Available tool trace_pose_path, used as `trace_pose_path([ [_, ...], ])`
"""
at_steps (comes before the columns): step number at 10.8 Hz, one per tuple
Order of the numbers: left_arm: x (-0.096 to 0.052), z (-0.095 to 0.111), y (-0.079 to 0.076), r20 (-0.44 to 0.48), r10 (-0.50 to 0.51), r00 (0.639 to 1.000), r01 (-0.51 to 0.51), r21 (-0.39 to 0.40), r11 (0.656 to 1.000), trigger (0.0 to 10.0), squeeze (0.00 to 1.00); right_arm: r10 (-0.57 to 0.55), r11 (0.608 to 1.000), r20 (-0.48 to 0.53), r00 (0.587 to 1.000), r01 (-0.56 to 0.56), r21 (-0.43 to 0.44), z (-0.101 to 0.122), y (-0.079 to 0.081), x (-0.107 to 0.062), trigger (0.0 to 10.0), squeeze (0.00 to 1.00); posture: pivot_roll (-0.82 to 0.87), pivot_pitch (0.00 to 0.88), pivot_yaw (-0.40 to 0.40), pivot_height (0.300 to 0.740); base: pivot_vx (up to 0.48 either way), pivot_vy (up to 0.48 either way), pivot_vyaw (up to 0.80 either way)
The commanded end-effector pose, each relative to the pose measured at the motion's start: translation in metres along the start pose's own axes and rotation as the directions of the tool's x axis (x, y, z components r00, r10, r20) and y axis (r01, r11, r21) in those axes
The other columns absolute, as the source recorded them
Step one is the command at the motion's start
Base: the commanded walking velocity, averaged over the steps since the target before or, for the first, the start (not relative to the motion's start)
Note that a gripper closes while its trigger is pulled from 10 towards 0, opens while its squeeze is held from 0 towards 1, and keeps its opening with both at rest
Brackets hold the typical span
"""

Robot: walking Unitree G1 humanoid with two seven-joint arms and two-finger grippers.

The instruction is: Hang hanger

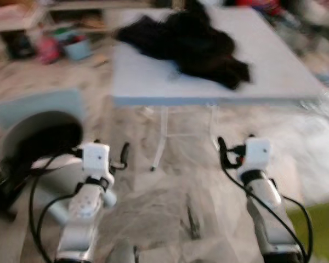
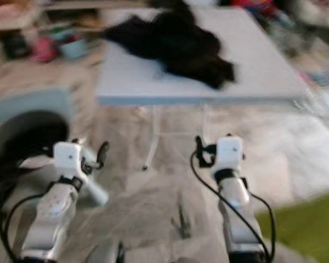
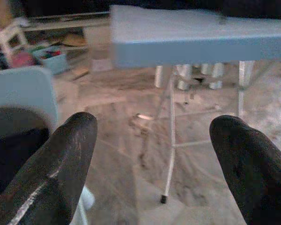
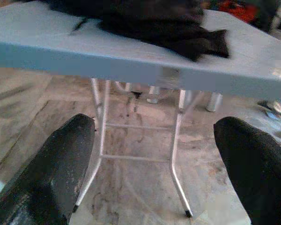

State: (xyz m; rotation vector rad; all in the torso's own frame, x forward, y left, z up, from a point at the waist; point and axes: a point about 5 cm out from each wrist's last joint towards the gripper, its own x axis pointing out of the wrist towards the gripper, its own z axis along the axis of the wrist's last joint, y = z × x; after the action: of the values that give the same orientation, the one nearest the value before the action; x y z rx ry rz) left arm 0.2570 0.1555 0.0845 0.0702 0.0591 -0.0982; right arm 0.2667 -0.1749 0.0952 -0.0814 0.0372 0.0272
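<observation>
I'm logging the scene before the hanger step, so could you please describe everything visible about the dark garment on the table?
The black garment lies crumpled in a loose heap on the pale blue folding table, toward its far side and left of centre. It looks like soft, matte fabric, bunched into folds, with one end trailing toward the near edge. It rests wholly on the tabletop; neither end effector touches it. Blur hides its type, and no hanger can be made out.

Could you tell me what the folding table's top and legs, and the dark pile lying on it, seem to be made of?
Table top: probably plastic, matte pale blue-grey with a thick moulded edge. Legs: likely painted or plated metal tubing, thin, pale and glossy. Dark pile: soft black fabric, limp and crumpled; its weave is too blurred to tell.
</observation>
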Motion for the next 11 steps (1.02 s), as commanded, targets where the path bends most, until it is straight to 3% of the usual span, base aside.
trace_pose_path([
  [1,-0.0026,-0.0044,0.0045,-0.025,0.016,1.0,-0.016,0.009,1.0,10.0,0.0,0.02,1.0,0.005,1.0,-0.02,-0.003,0.0013,0.005,0.0008,10.0,0.0,-0.04,0.073,-0.056,0.74,0.0,0.0,0.8],
  [6,-0.0023,-0.0069,0.0046,-0.044,0.023,0.999,-0.023,0.001,1.0,10.0,0.0,0.037,0.999,0.01,0.999,-0.037,-0.005,0.0023,0.0062,0.0032,10.0,0.0,-0.04,0.08,-0.063,0.74,0.0,0.0,0.8],
  [11,-0.0014,-0.007,0.001,-0.044,0.003,0.999,-0.003,-0.008,1.0,10.0,0.0,0.056,0.998,0.012,0.998,-0.056,-0.006,0.0025,0.0082,0.0044,10.0,0.0,-0.04,0.08,-0.072,0.74,0.0,0.48,0.12],
])
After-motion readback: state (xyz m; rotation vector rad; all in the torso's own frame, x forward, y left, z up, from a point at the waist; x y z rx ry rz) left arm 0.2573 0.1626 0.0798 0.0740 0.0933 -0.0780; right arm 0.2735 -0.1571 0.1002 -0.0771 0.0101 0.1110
